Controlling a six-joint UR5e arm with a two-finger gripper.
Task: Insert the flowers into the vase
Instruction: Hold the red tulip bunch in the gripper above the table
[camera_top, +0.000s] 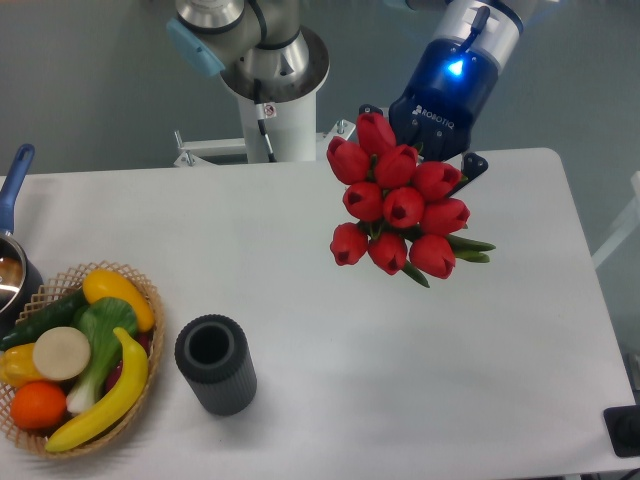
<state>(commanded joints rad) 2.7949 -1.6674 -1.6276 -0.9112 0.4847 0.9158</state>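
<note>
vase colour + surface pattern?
Dark grey vase, vertical ribs down its sides, dark round mouth. The fixed camera view shows it, beside the basket.

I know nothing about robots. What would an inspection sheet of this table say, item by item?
Surface: white table, no spills seen.
Job's things: bunch of red tulip buds held in the air over the table's far right part; dark grey ribbed cylinder vase upright, mouth empty, near the front left.
Clutter: woven wicker basket of fruit and vegetables beside the vase; blue-handled pot at the left edge.
Grippers: two-finger gripper behind the flowers, apparently gripping them; fingertips mostly hidden.
Cables: one black cable on the white pedestal.
Surroundings: grey floor; second arm's base behind the table.
</note>
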